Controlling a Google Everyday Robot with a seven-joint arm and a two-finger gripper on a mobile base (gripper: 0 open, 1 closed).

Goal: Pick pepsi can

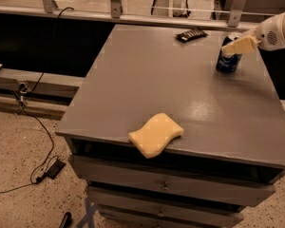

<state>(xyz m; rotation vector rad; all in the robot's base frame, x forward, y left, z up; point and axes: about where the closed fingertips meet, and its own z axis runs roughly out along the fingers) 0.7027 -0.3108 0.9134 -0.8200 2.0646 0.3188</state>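
Note:
The pepsi can (226, 61), dark blue with a silver top, stands upright near the back right of the grey table (180, 89). My gripper (236, 45) reaches in from the right on a white arm (275, 32). It sits at the can's upper part, and its cream-coloured tip covers the can's top right. The can's base rests on the table.
A flat dark snack wrapper (191, 34) lies at the table's back edge, left of the can. A yellow sponge (156, 134) lies at the front edge, partly overhanging it. Drawers sit under the tabletop. Cables (38, 127) trail on the floor at left.

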